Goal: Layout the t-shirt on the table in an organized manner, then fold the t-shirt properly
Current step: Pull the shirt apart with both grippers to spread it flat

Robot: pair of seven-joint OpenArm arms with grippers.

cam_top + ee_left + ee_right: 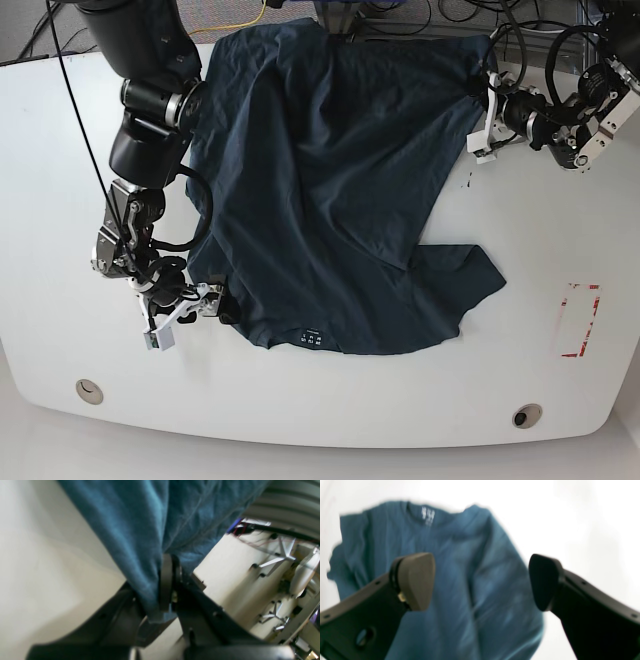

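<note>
We see the t-shirt (330, 180) spread wrinkled over the middle of the white tabletop (300, 410), its collar label toward six o'clock. At about two o'clock our left pincer (160, 590) is clamped on a fold of the fabric, cloth bunched between its pads. At about eight o'clock our right pincer (482, 580) stands spread wide at the shirt's edge, holding nothing. Red tape rectangle (578, 320) lies at four o'clock.
</note>
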